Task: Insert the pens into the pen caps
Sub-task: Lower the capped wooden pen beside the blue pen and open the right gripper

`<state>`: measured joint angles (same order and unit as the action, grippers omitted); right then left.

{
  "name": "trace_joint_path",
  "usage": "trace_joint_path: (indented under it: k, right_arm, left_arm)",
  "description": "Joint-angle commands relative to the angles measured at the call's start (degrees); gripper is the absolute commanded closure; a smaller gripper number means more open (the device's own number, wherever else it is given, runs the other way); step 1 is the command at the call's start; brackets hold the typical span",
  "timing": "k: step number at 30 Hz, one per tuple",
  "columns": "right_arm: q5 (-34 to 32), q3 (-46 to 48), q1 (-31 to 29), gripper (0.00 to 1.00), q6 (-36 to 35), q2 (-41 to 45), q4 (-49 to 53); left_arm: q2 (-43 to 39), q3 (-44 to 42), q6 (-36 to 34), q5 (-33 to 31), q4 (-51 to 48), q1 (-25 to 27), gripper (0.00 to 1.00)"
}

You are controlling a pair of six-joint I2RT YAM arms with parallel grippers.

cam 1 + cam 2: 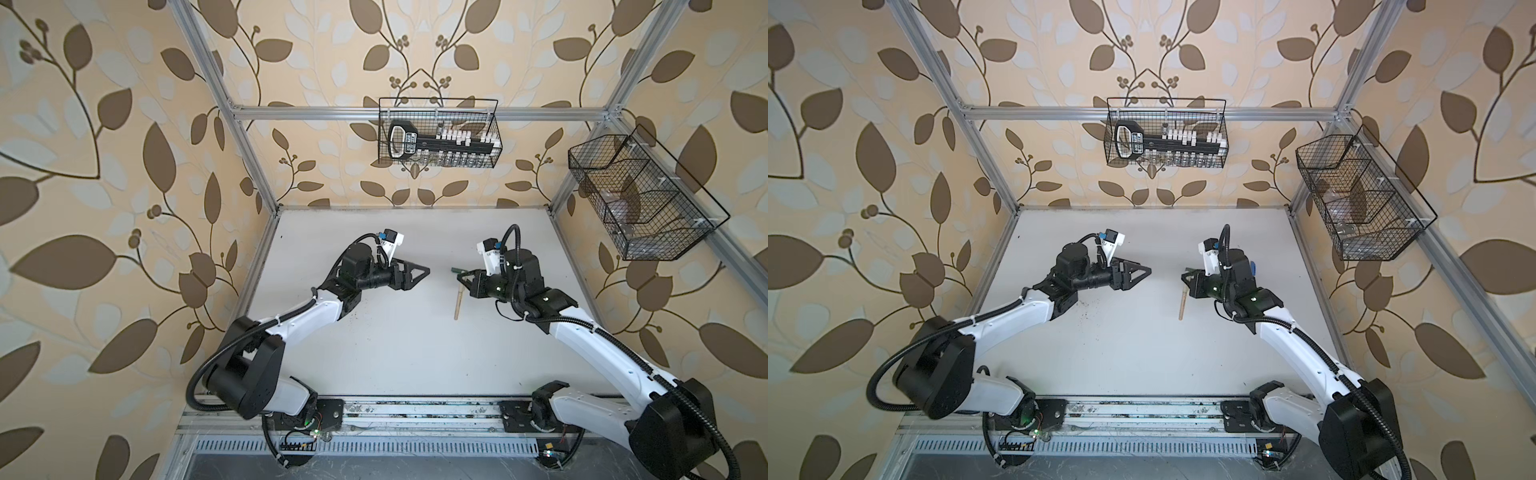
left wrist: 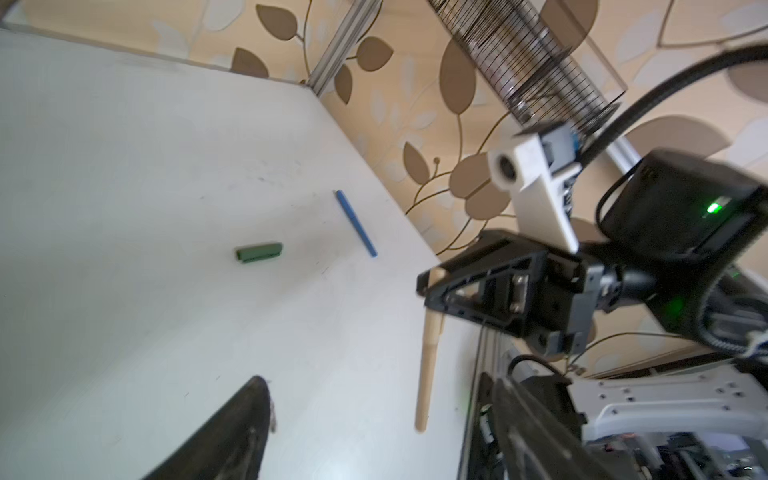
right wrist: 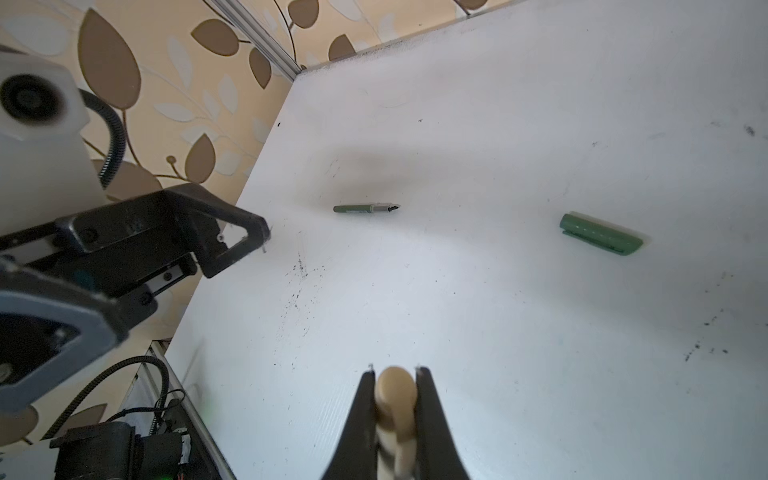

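My right gripper (image 3: 395,370) is shut on a tan pen (image 2: 428,357), which hangs down from it above the white table (image 1: 395,353). Its thicker upper end, which looks like the tan cap, sits between the fingers. My left gripper (image 2: 374,415) stands open and empty, facing the right gripper (image 1: 459,276) across a small gap in both top views. On the table lie a dark green pen (image 3: 365,208) with a bare dark tip, a green cap (image 3: 600,233) and a blue pen (image 2: 356,223). In both top views the arms hide most of these.
A wire basket (image 1: 438,133) with a black tool hangs on the back wall. Another wire basket (image 1: 640,199) hangs on the right wall. Aluminium frame posts stand at the table's back corners. The arms' mounting rail (image 1: 395,409) runs along the front edge.
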<state>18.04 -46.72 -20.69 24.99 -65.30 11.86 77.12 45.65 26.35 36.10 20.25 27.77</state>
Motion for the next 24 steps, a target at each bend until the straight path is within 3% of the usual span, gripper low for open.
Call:
trace_joint_path:
  k: [1,3,6,11,17,24]
  right_arm:
    - [0.9,-3.6,0.9,1.0,-5.3,-2.2,6.4]
    - [-1.1,-5.9,1.1,1.0,-7.6,-3.9,10.2]
    - [-5.3,-9.9,1.7,1.0,-10.4,-6.7,16.3]
    - [-9.7,-13.1,3.9,1.0,-13.3,-9.4,20.3]
    - [-11.0,-12.9,12.1,1.0,-14.3,-14.3,19.5]
    - [-11.3,-15.8,18.0,1.0,-16.1,-25.9,17.6]
  left_arm:
    - [-10.5,0.8,-8.0,-12.8,-18.1,0.1,0.09]
    - [-15.9,0.5,-8.6,-22.0,-26.8,0.2,0.03]
    - [-23.0,-2.4,-7.3,-33.8,-33.2,0.1,0.01]
    - [-28.2,-3.5,-5.5,-43.4,-42.2,0.1,0.01]
    - [-30.4,-4.6,-3.8,-44.7,-46.4,0.1,0.01]
    - [-30.8,-4.4,-3.5,-43.2,-47.6,0.1,0.01]
